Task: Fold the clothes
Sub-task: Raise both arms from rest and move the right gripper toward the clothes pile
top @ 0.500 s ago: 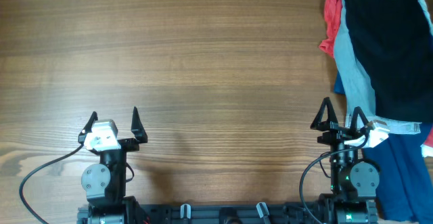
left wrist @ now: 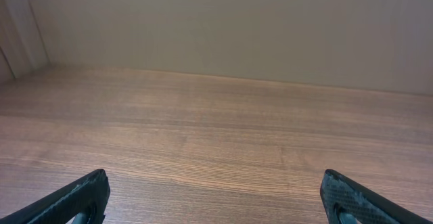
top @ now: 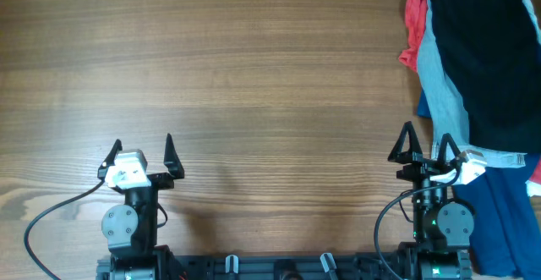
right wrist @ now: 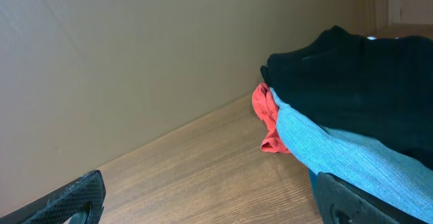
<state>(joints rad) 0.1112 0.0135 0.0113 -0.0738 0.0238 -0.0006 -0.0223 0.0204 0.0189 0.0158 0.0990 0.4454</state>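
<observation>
At seven o'clock in the overhead view, the left gripper (top: 143, 147) stands with its two black fingers spread wide toward twelve and nothing between them. At five o'clock the right gripper (top: 426, 142) is parted in the same way, just as widely, and also holds nothing. Both sit well above the wooden table (top: 254, 77). A black cable (top: 51, 212) loops from the left arm toward eight o'clock.

The clothes lie in a pile from one to five o'clock, cut off by the right edge of the overhead view. The white piece just to three o'clock of the right gripper is its own camera mount, and it is too small for any writing on it to be read. Below it, toward five o'clock, spreads a dark-blue piece (top: 503, 216). Above it the black garment (top: 490, 52) covers most of the pile. A band of light-blue denim (top: 441, 90) shows along its nine o'clock side, and a red piece (top: 413, 18) is bunched at one o'clock.

The right wrist view shows the pile's height, which the overhead view does not, with the black garment on top of the denim and the red piece tucked at the far edge against a plain beige wall (right wrist: 135, 61). The left wrist view shows only table, wall and its own fingertips at the bottom corners
</observation>
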